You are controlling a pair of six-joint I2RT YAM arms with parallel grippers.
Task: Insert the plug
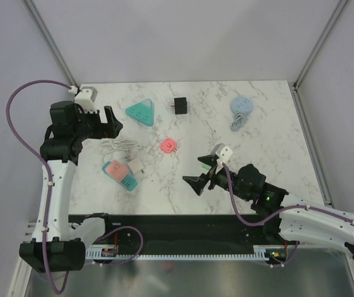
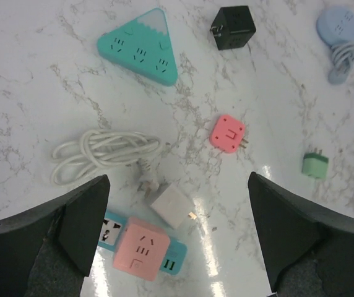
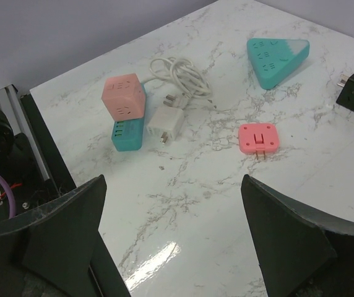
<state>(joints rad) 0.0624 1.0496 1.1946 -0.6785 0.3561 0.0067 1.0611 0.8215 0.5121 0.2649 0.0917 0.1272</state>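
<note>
The left gripper [image 1: 110, 122] hangs with its jaws spread wide and nothing between them, over the left rear part of a white, grey-veined marble bench [image 1: 270, 142]. The right gripper [image 1: 197, 171] is just as wide open and empty, well above the front middle of the bench and aimed toward the left. Plain pale walls [image 1: 195, 37] close the bench in, with metal frame posts [image 1: 47, 37] at the rear corners.

In the left wrist view, the pink cube plug [image 2: 141, 247] shows low between the left gripper's fingers [image 2: 78, 223], nearer the left one. It stands on the teal strip [image 2: 174, 260], whose ends stick out on both sides of it. Whether it is pushed fully home cannot be told. From the right gripper it lies well apart, toward the bench's left edge.

Just beside the cube lies a white charger block [image 2: 172, 207], and a coiled white cable [image 2: 103, 154] lies behind it, the cable's plug end reaching the block. Farther out, in open bench, a flat pink adapter [image 2: 228, 133] lies with its prongs showing, and a small green plug [image 2: 315, 166] lies to its right. At the rear lie a teal triangular strip [image 2: 141, 49], a black cube [image 2: 233, 28] and a round blue socket [image 2: 340, 25] with its cord bundled beside it. Nothing stands over the pink cube.
</note>
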